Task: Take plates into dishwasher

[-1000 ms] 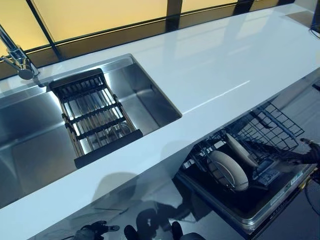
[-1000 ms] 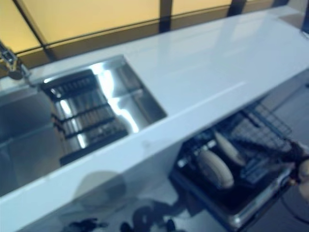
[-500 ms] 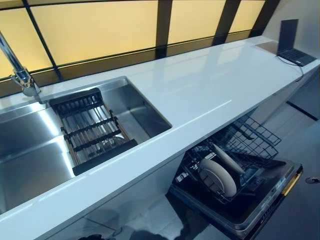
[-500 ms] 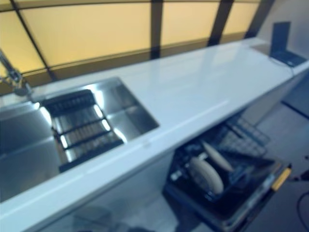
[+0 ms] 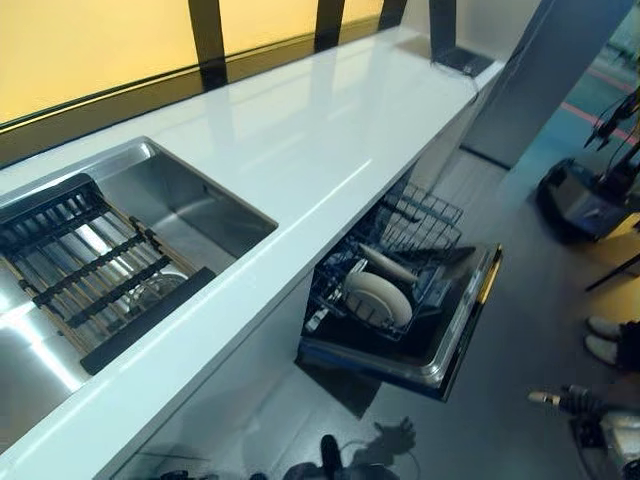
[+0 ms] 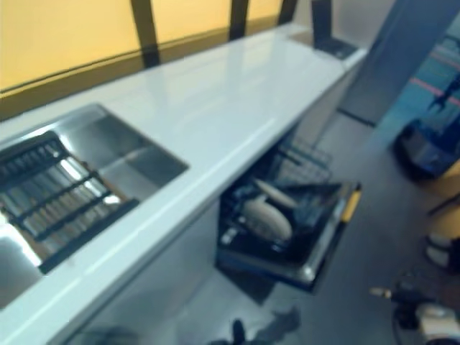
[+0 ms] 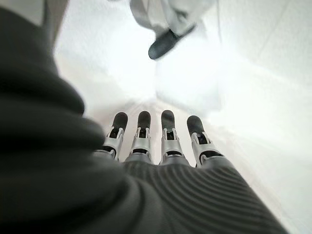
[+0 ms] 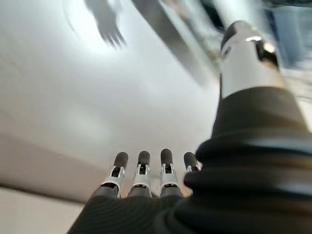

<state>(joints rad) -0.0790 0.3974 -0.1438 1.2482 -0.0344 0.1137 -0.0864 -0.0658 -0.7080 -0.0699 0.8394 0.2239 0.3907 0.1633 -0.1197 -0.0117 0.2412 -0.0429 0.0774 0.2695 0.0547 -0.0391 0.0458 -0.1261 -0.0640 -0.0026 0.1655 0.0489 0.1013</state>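
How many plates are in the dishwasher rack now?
2: a round plate standing on edge at the rack's front, and a tilted plate just behind it. Others may be hidden by the wires.

White counter (image 5: 330, 120) runs left-near to right-far, surface bare apart from a dark laptop-like item (image 5: 452, 45) at its far right end. Steel sink (image 5: 190, 205) set into counter at left, black slatted rack (image 5: 95, 270) resting across it. Grey floor (image 5: 520, 330) to the right.
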